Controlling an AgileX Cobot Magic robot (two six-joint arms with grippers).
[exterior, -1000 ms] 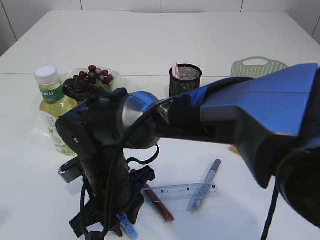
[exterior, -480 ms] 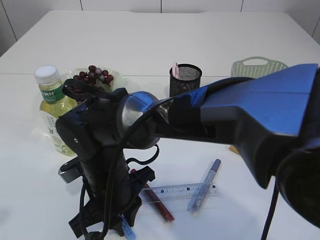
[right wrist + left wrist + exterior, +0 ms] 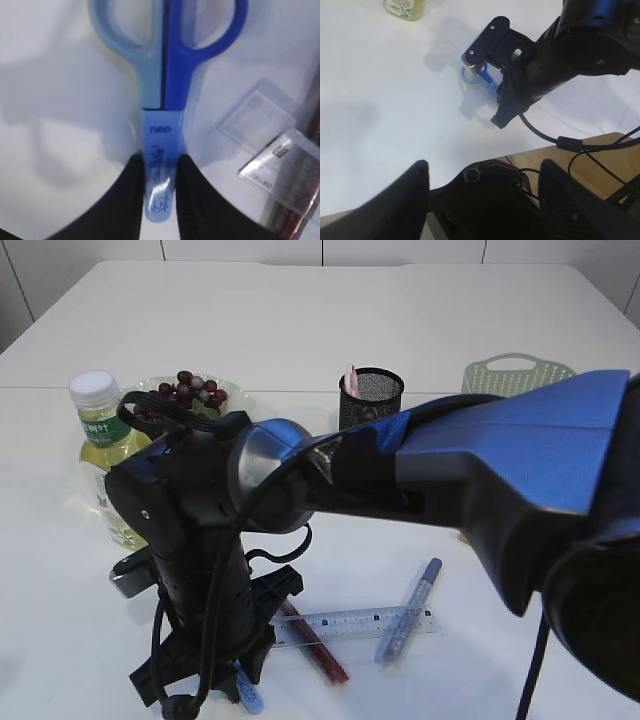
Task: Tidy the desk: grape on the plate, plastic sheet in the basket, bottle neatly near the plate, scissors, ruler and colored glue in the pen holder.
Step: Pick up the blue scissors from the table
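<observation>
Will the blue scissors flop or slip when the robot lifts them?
Probably no flopping: the scissors look like stiff plastic. They might tilt, since the right gripper pinches only the sheathed blade end, leaving the handle loops hanging out. The sheath looks smooth, so some slipping seems possible.

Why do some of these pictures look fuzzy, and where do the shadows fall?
Right wrist view: the blue-handled scissors sit so close that they blur, and the black right tool pinching them is soft too. Left wrist view: grey shadows lie on the white table. Exterior view: the near blue arm looms oversized, and the light is even.
</observation>
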